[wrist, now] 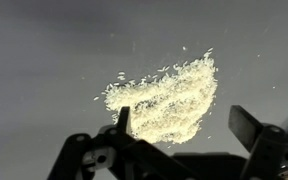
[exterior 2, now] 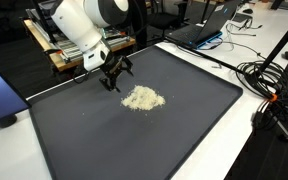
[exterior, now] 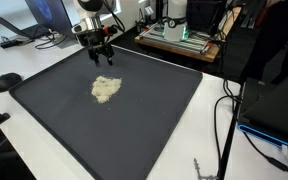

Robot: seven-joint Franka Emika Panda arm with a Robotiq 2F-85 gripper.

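Note:
A small heap of pale rice grains (exterior: 106, 88) (exterior 2: 142, 98) (wrist: 169, 97) lies on a dark grey mat (exterior: 134, 130) (exterior 2: 104, 140). My gripper (exterior: 103, 57) (exterior 2: 112, 82) (wrist: 184, 128) hangs a little above the mat, just beyond the heap in both exterior views. Its jaws stand open with nothing between them. In the wrist view the heap fills the middle, with one dark fingertip (wrist: 123, 118) at its near left edge and the other off to the right. A few loose grains are scattered around the heap.
Laptops (exterior: 44, 20) (exterior 2: 209, 25) and cables (exterior 2: 269, 75) sit on the white table around the mat. A wooden-based device (exterior: 184, 38) stands behind the mat. A monitor corner (exterior: 279, 115) and cables (exterior: 224, 120) lie at one side.

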